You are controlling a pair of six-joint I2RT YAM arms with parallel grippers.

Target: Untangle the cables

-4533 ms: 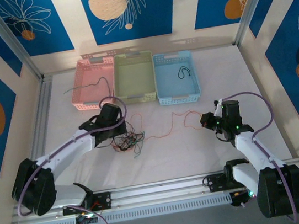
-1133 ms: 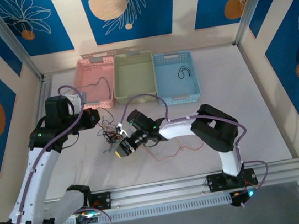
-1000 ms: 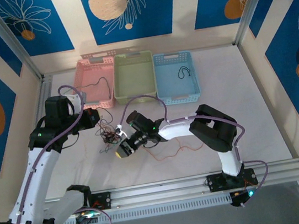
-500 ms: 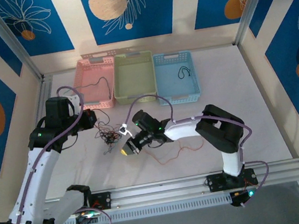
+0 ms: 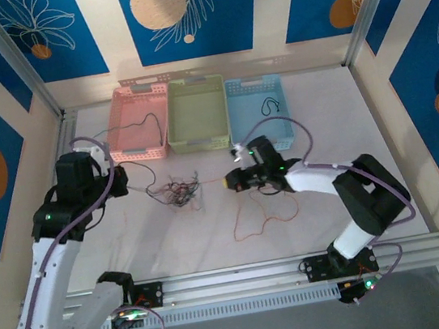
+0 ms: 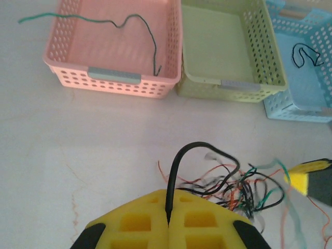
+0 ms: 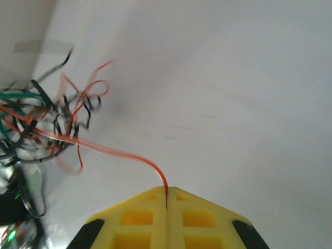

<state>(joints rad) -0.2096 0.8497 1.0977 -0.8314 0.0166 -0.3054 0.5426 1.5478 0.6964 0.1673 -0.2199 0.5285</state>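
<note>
Left claw (image 6: pixel 168 223) tight on thin black cable (image 6: pixel 169 189), rt claw (image 7: pixel 166 202) on glossy orange cable (image 7: pixel 129 154), wiry tangle (image 5: pixel 178 191) betw.

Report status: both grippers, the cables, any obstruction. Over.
Left gripper shut on black cable. Right gripper shut on orange-red cable. Tangle lies between them, not yet freed. No obstruction seen; green basket stands beyond it.

Right hand (image 7: pixel 166 202) pinched tight on the orange cable (image 7: pixel 120 152), which ran left into the tangle (image 7: pixel 36 122) over the table (image 7: pixel 233 98).
</note>
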